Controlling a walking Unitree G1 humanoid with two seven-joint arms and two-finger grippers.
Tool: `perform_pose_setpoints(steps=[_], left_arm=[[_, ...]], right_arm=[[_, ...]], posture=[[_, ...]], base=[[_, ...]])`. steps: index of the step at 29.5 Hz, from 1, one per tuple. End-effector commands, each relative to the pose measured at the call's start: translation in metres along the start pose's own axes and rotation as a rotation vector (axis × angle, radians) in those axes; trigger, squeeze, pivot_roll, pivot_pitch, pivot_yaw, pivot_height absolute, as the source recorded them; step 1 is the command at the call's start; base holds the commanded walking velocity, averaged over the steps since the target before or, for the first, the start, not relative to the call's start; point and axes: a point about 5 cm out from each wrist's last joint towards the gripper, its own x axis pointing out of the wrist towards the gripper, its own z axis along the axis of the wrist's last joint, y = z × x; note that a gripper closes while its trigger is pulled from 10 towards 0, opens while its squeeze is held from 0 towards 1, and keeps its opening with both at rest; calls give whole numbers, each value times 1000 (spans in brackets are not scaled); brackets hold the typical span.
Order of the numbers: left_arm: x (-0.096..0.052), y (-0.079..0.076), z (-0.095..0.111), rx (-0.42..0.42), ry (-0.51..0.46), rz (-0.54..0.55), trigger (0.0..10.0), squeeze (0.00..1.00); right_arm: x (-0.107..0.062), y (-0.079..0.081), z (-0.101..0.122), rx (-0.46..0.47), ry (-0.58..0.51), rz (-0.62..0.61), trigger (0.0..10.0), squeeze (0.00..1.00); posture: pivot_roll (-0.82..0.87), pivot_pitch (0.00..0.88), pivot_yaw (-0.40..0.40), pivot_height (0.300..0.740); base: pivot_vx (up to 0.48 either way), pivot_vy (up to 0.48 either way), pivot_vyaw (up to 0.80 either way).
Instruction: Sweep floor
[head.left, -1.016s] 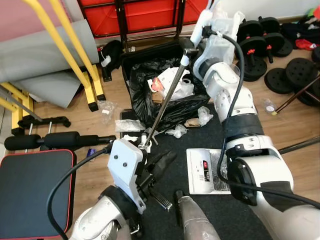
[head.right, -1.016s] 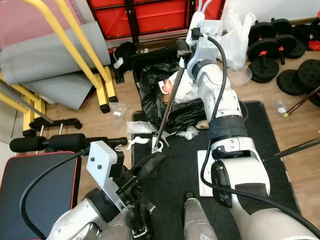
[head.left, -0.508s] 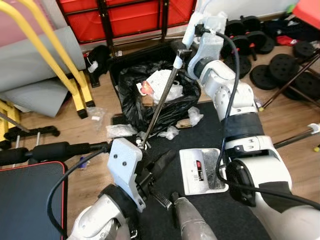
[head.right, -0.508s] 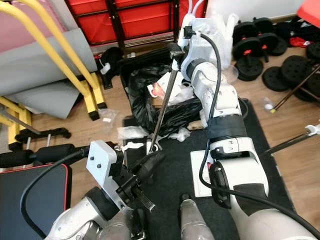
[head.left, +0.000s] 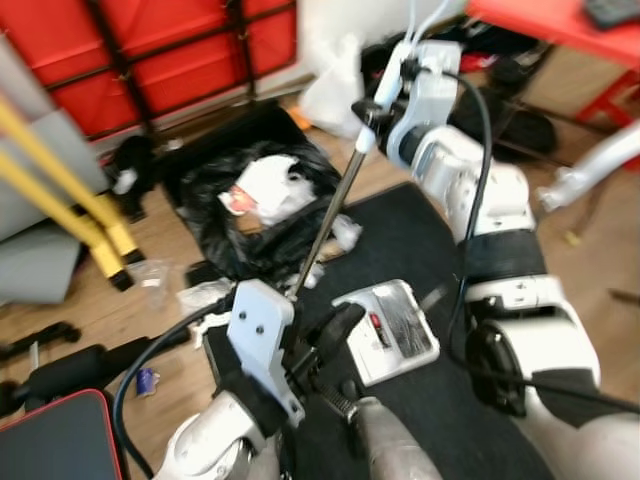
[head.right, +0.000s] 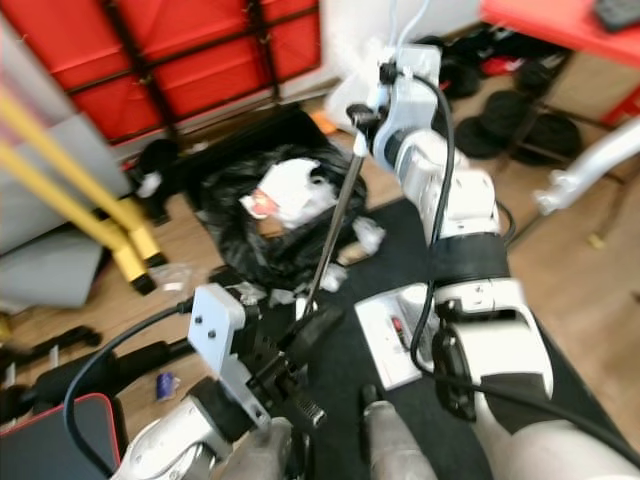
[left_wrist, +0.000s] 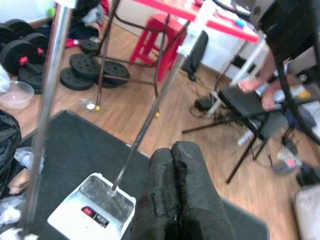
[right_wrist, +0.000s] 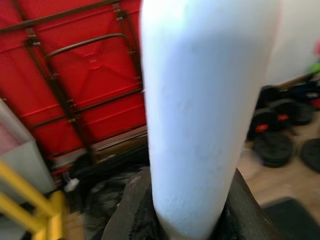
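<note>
Your right gripper (head.left: 368, 108) stays clamped on the broom handle (head.left: 330, 205), upper centre; your left gripper (left_wrist: 176, 165) is pinched together, lower centre. The dustpan (head.left: 392, 329) sits mid-mat (head.left: 460, 400), open mat beyond. The view has swung since; bin bag (head.left: 250, 200) now upper left.

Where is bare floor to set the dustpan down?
Free: the black mat between the dustpan and the right arm. Crowded: scraps around the black trash bag, beside the yellow frame.
</note>
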Motion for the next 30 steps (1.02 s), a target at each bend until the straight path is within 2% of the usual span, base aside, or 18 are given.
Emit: perform_pose_setpoints(steps=[1, 10, 16, 20, 22, 23, 26, 30], left_arm=[[-2, -3, -2, -17, 7, -19, 10000, 0], [-2, -4, -3, -18, 7, -21, 10000, 0], [-2, -4, -3, -20, 5, -21, 10000, 0], [-2, -4, -3, -21, 5, -20, 10000, 0], [-2, -4, -3, -22, 4, -21, 10000, 0], [-2, -4, -3, -22, 4, -21, 10000, 0], [-2, -4, -3, -22, 4, -21, 10000, 0], [-2, -4, -3, -23, 3, -21, 10000, 0]], right_arm=[[-1, 5, 2, -6, -5, 19, 10000, 0], [-2, 6, 5, 1, -6, 21, 10000, 0], [-3, 12, 9, 25, -32, 68, 10000, 0], [-6, 18, 17, 48, -113, 129, 10000, 0], [-10, 23, 29, 82, -213, 209, 10000, 0], [-10, 23, 29, 82, -213, 209, 10000, 0], [-16, 27, 40, 98, -315, 290, 10000, 0], [-18, 29, 42, 74, -332, 318, 10000, 0]], posture=[[-58, 262, -28, 740], [-57, 262, -28, 740], [-57, 263, -30, 740], [-57, 264, -30, 740], [-57, 264, -31, 740], [-57, 264, -31, 740], [-57, 264, -32, 740], [-57, 263, -32, 740]], base=[[0, 0, -800], [0, 0, -800], [0, 0, -738], [0, 0, 0], [0, 0, 0], [0, 0, 0], [0, 0, 0], [0, 0, 0]])
